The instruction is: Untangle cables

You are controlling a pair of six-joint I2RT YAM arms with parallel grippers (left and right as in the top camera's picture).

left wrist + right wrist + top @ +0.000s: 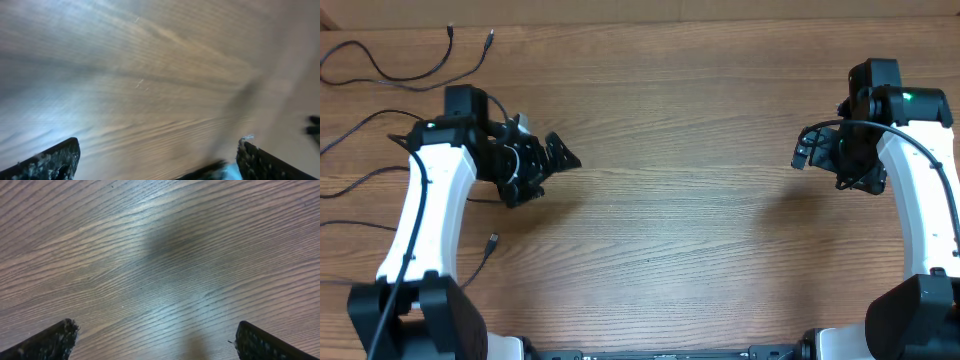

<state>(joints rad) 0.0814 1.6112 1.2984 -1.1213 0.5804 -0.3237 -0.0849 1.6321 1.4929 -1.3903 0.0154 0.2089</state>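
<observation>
From where I stand, the black cables [412, 85] lie on the far left of the wooden table [690, 230]. One loose strand curls along the back edge with two small plug ends [490, 38] pointing away. More strands run off the left side, partly hidden under the left arm [425, 210]. Another plug [492, 241] rests just beside that arm, nearer the front. The left gripper [548, 172] hangs over bare wood just right of the cables, turned toward the middle of the table. In its own camera its two fingers [55, 162] sit far apart at the bottom corners, with blurred wood grain and something black and light blue by the right finger between them, so it is spread wide and holds nothing. The right gripper [806, 150] is well apart from all this, on the far right side and pointing inward. Its wrist camera likewise shows both fingers [50, 342] wide apart over plain tabletop, with no cable near them. A dark shadow falls on the wood ahead of it.
</observation>
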